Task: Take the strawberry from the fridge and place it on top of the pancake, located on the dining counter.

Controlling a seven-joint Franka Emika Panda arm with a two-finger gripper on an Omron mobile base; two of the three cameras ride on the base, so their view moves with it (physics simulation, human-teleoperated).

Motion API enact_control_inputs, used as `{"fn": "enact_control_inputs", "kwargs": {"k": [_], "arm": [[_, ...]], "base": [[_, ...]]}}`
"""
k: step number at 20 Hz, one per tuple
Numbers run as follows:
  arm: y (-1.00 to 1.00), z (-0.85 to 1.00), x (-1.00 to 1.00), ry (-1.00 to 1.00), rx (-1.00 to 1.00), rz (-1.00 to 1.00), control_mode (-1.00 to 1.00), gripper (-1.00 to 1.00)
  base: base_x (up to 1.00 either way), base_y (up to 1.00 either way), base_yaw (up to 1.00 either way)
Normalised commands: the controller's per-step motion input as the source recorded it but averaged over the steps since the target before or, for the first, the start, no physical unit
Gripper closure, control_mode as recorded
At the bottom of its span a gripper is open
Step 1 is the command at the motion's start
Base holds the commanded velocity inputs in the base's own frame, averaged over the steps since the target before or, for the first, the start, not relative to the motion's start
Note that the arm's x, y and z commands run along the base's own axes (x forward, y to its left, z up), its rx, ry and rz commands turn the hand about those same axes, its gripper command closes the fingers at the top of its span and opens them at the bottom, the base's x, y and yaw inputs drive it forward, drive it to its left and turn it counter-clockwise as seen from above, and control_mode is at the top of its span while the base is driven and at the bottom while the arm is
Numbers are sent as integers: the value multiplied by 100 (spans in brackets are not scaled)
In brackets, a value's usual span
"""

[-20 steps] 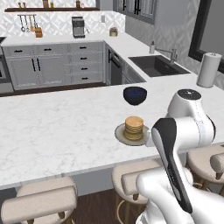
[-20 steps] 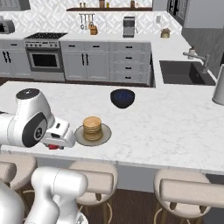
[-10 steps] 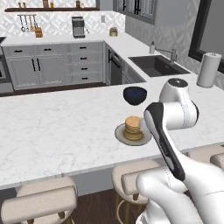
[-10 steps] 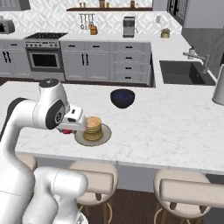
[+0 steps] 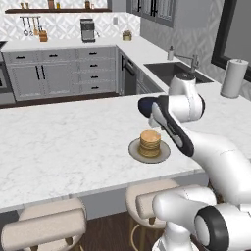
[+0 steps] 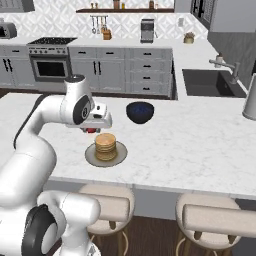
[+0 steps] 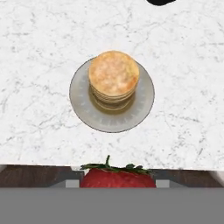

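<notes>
Just short of the pancake (image 7: 113, 73), on its near side, the tool (image 6: 90, 129) hangs above the surface (image 5: 59, 142) with the strawberry (image 7: 117, 177) pinched between its tips, leafy top pointing toward the stack. Pancake sits on a grey plate (image 7: 144, 98), dark bowl (image 6: 139, 112) just behind it. I'd slide forward until the berry's centred over the stack, come down slow till it nearly touches, then let go, since a drop from height would probably roll it off onto the plate.
</notes>
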Motion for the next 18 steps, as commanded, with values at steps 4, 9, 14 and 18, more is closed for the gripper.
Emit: {"fn": "enact_control_inputs", "kwargs": {"k": [4, 9, 14, 18], "arm": [[0, -36, 100, 6, -12, 1, -100, 100], [0, -60, 95, 0, -1, 5, -100, 100], [0, -43, 57, 0, 3, 11, -100, 100], [0, -25, 30, 5, 1, 10, -100, 100]], "base": [[0, 0, 0], [0, 0, 0], [0, 0, 0], [0, 0, 0]]}}
